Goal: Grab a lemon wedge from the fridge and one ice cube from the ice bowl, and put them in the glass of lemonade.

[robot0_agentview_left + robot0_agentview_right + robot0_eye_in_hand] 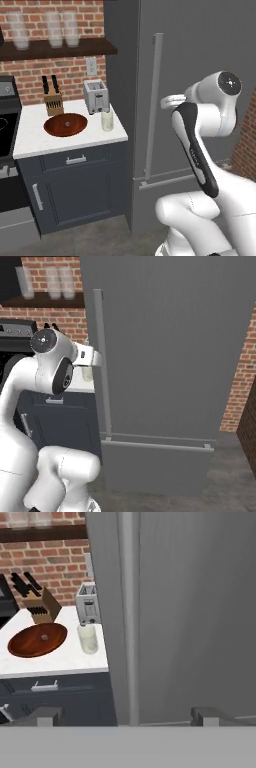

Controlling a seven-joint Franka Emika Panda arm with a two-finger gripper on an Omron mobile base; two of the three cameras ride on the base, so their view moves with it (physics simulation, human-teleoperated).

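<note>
While its elbow bends high, the hand [122, 716] faces the fridge [200, 612] handle [129, 612], fingers apart.

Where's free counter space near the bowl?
Bare white counter runs along the front edge, before the ice bowl and glass of lemonade. The back is crowded: knife block and toaster sit by the wall.

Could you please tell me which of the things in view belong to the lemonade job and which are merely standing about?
Belonging to the job:
fridge, door shut
ice bowl on the counter
glass of lemonade beside the bowl
gripper, fingers open, facing the fridge handle

Just standing about:
toaster
knife block
jars on the shelf
</note>
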